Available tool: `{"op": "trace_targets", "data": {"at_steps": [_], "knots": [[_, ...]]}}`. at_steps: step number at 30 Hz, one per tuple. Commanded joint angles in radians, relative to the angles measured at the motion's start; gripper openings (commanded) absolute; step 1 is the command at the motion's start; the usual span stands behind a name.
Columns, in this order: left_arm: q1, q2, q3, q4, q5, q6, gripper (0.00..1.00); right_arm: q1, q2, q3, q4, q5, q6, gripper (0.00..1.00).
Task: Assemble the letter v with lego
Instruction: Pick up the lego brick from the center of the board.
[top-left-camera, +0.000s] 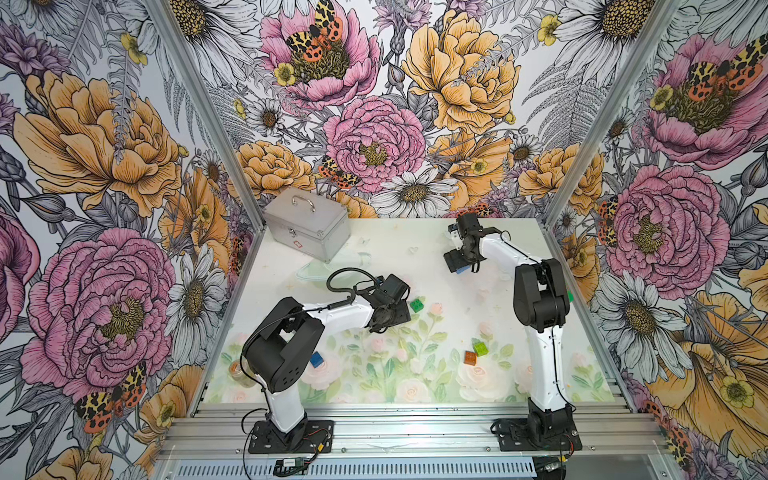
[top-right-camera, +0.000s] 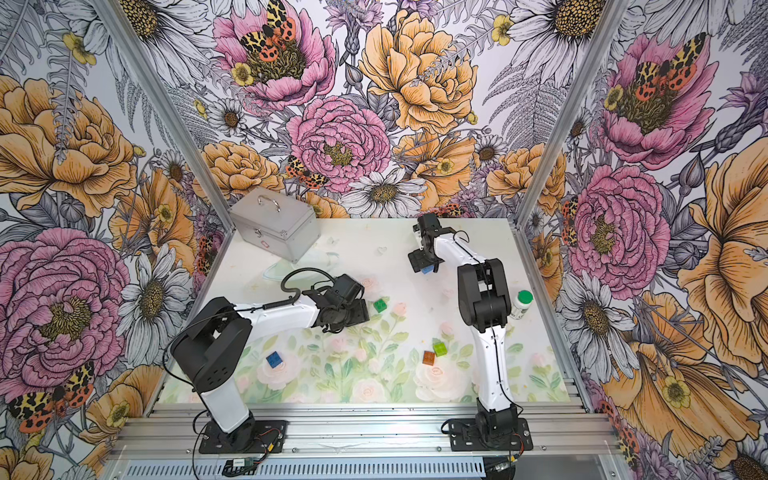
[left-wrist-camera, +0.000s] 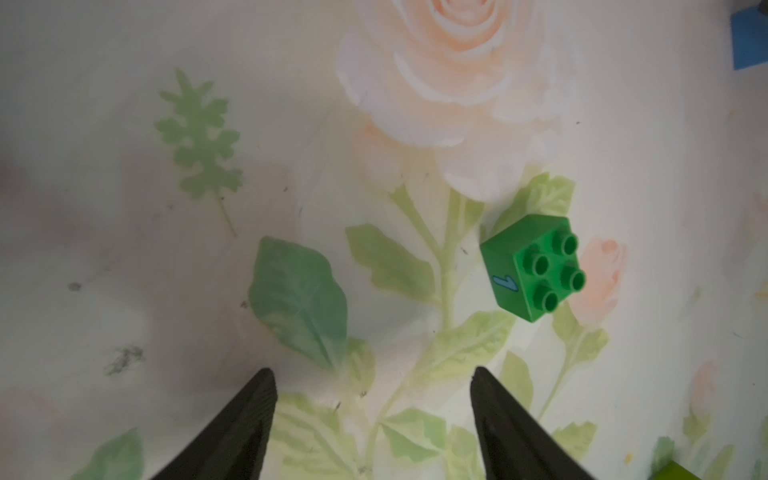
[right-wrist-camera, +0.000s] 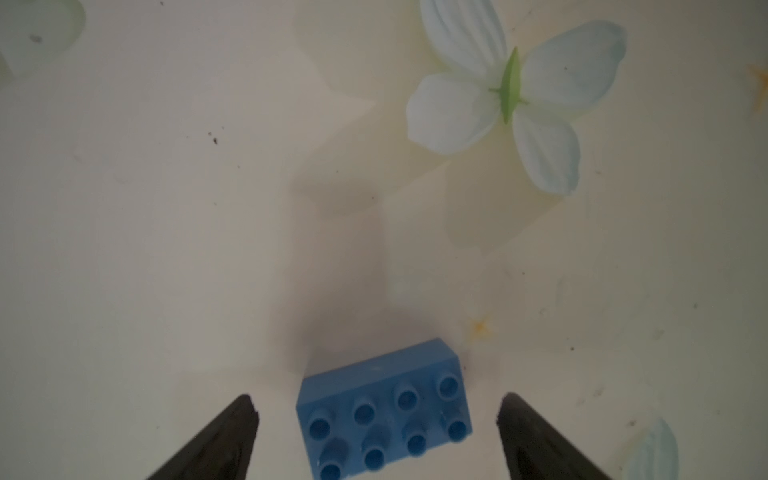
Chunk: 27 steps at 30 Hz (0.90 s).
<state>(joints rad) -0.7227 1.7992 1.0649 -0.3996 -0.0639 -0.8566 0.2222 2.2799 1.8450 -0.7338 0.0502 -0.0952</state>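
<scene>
Jaws of the right gripper (right-wrist-camera: 376, 401) stand wide apart, straddling the light-blue brick (right-wrist-camera: 382, 411). A gap of bare table (right-wrist-camera: 166, 249) shows on each side, so nothing is gripped. The brick lies studs up on the far part of the table.

Jaws of the left gripper (left-wrist-camera: 372, 374) are parted, with only the floral table surface between them. The dark-green brick (left-wrist-camera: 532, 270) sits studs up ahead of the fingertips and off to one side, clear of both.

In both top views the lime brick (top-left-camera: 481, 348) and orange brick (top-left-camera: 470, 358) lie just beside each other near the right arm. Whether they touch cannot be told. The dark-blue brick (top-right-camera: 274, 359) lies alone by the left arm's base. No brick is joined to another.

A white bottle (top-right-camera: 521, 304) stands at the right edge, and a metal case (top-left-camera: 307, 222) sits in the far left corner.
</scene>
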Motion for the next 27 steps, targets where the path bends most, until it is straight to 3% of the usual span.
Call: {"op": "trace_targets", "data": {"at_steps": [1,9,17,27], "knots": [[-0.004,0.079,0.041,-0.024,0.054,0.017,0.72,-0.007,0.024,0.027,-0.026,-0.044,-0.005,0.88],[-0.006,0.176,0.134,-0.061,0.061,0.048,0.71,-0.010,0.022,0.021,-0.026,-0.063,0.018,0.81],[0.004,0.248,0.216,-0.098,0.056,0.085,0.65,-0.012,-0.063,-0.049,-0.036,-0.029,0.153,0.73],[0.022,0.200,0.190,-0.137,0.051,0.122,0.63,-0.009,-0.151,-0.165,-0.035,-0.044,0.232,0.68]]}}
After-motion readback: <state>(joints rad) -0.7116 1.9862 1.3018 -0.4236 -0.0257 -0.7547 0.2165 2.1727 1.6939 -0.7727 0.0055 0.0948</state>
